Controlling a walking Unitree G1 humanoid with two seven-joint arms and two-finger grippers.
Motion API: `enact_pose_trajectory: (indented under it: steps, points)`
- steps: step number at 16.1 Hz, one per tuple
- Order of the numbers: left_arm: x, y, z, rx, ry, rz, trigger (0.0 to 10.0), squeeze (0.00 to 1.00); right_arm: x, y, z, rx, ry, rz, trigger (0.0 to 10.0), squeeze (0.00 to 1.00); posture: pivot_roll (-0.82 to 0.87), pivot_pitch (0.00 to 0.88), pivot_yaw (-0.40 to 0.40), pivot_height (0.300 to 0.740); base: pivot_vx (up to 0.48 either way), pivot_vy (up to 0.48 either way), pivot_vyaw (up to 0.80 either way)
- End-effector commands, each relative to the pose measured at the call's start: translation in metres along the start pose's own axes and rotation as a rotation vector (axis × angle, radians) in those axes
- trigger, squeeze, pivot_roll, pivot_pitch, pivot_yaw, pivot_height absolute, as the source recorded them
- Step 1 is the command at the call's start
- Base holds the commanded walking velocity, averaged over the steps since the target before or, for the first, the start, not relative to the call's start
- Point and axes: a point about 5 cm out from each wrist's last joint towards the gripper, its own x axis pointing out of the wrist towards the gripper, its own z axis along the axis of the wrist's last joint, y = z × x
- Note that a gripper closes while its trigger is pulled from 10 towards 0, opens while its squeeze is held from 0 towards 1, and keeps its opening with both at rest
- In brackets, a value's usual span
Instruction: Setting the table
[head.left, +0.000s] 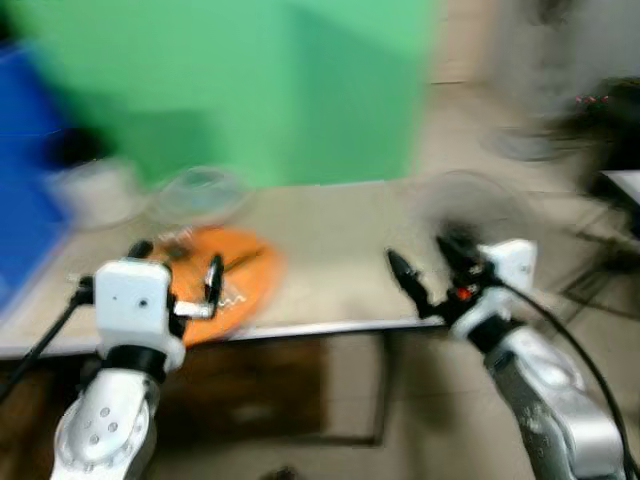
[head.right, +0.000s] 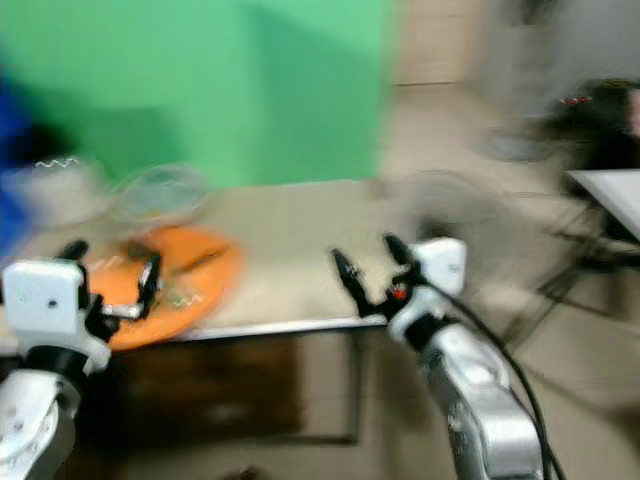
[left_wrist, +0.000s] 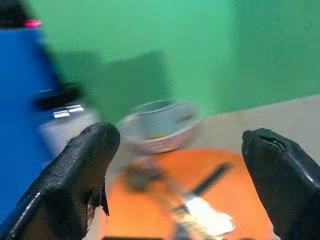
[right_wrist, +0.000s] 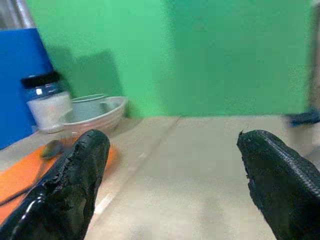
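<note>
The head views are blurred by motion. An orange plate (head.left: 240, 275) lies at the front left of a beige table (head.left: 340, 250), with a spoon (left_wrist: 142, 172) and other cutlery (left_wrist: 200, 207) on it. Behind the plate stands a white bowl (left_wrist: 160, 132) holding a cup, and a white jar with a black lid (right_wrist: 47, 102) stands beside it. My left gripper (head.left: 178, 268) is open and hovers over the near edge of the orange plate. My right gripper (head.left: 430, 265) is open at the table's front right edge, with nothing between its fingers.
A green wall (head.left: 250, 90) rises behind the table and a blue panel (head.left: 25, 180) stands at its left. A brown box (head.left: 250, 390) sits under the table. To the right are a floor fan (head.left: 470, 205) and another table's corner (head.left: 620, 185).
</note>
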Motion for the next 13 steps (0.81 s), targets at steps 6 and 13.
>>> enact_pose_trajectory:
  steps: [6,13]
  points:
    - [0.004,0.007,0.005,-0.045,0.002,0.056,10.0,0.00,0.012,0.019,-0.002,-0.008,0.103,0.088,10.0,0.00,0.01,0.008,0.053,0.740,0.000,0.099,0.00]
    - [0.006,0.009,0.005,-0.035,0.007,0.047,10.0,0.00,0.017,0.028,-0.002,-0.021,0.127,0.128,10.0,0.00,0.02,0.012,0.051,0.740,0.000,0.000,0.06]
